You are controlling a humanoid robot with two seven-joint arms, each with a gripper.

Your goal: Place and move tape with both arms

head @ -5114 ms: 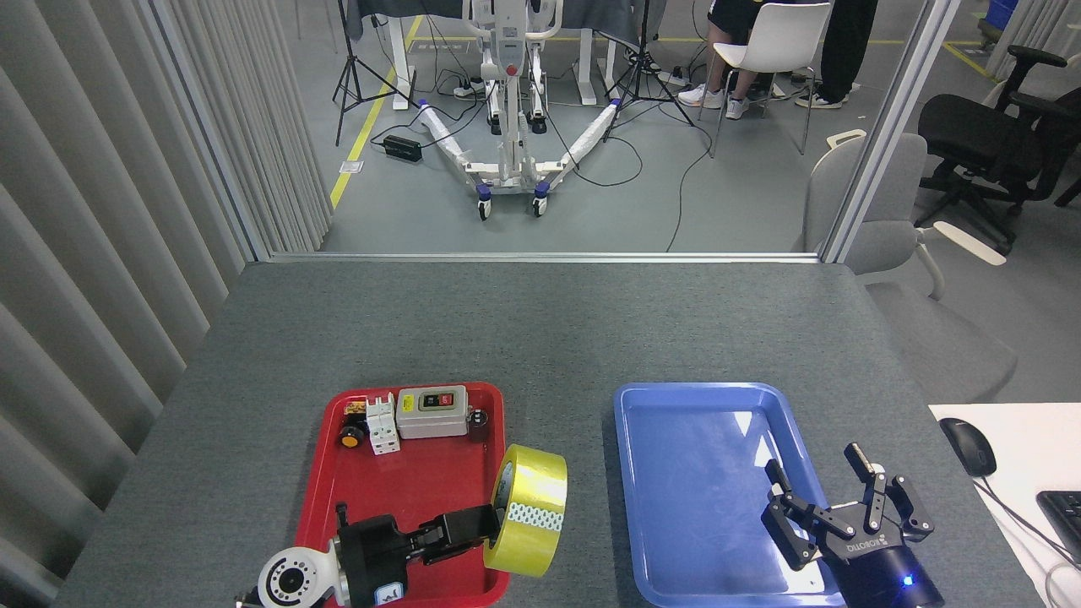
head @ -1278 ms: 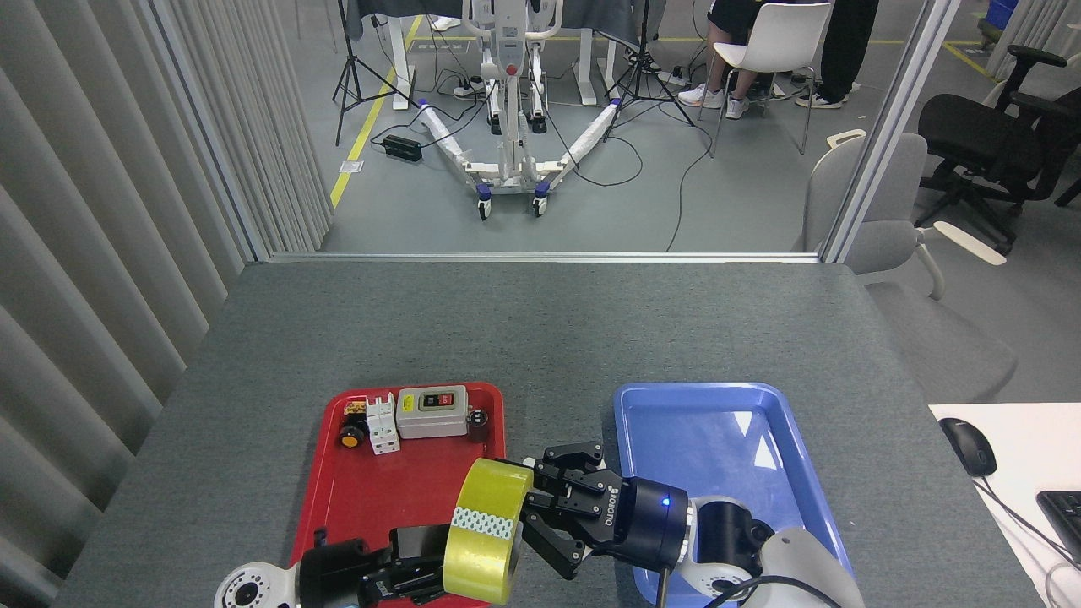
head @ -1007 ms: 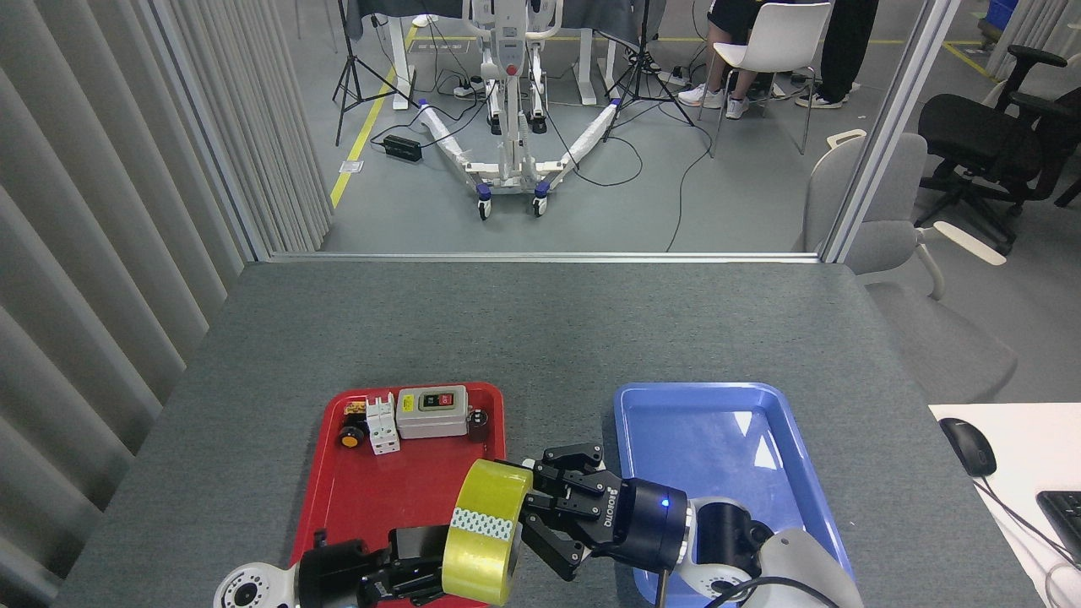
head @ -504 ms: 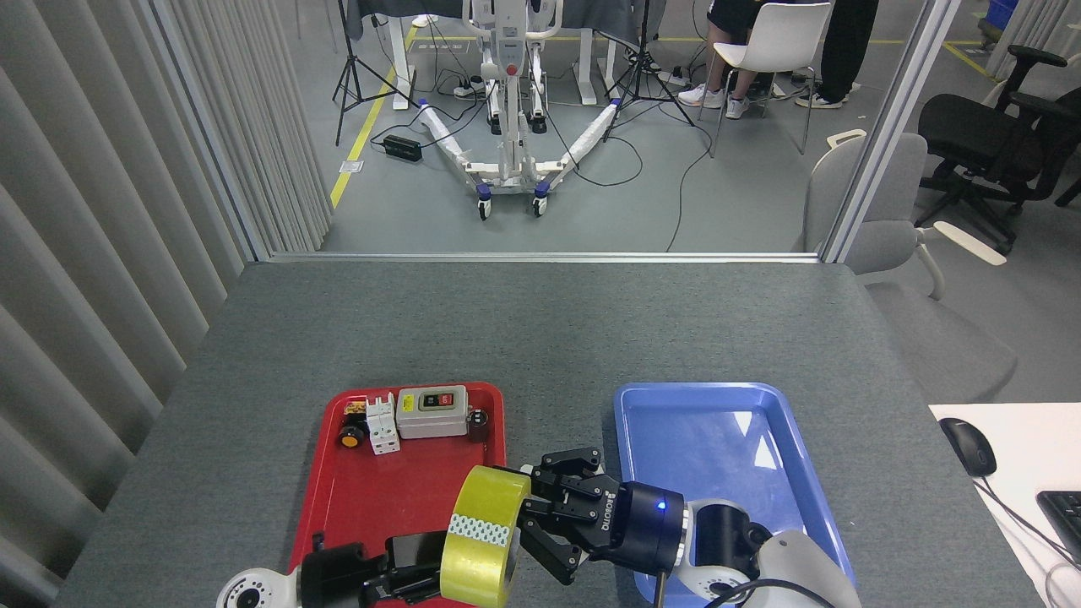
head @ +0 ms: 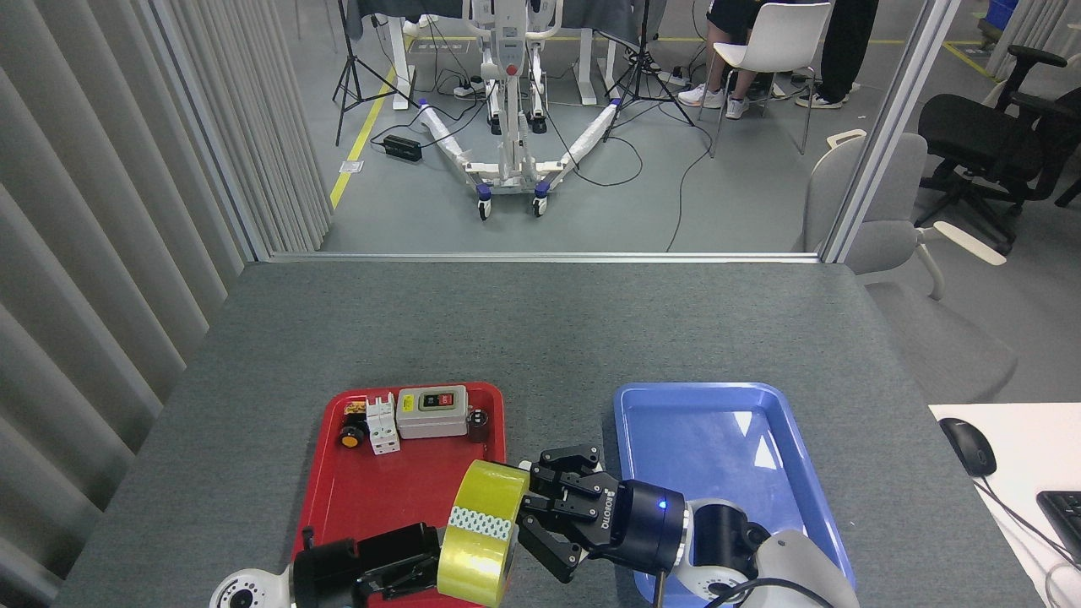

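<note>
The yellow tape [head: 481, 540] stands on edge, raised over the front right corner of the red tray [head: 372, 498], its white-and-green tab facing me. My right gripper [head: 534, 511] reaches in from the right, and its black fingers [head: 549, 553] are closed against the roll's right side. My left gripper [head: 426, 557] sits low at the roll's left side. Its fingertips are hidden behind the tape, so its grip is unclear.
The red tray holds a grey switch box [head: 432, 412], a white breaker [head: 382, 425] and small parts at its far end. A blue tray [head: 718, 439] lies to the right. A mouse [head: 968, 446] and keyboard [head: 1066, 515] sit on a white desk at far right.
My left gripper has drawn back slightly to the left and the tape has moved a little with it. Five seconds ago my right gripper was open over the blue tray's right side.
</note>
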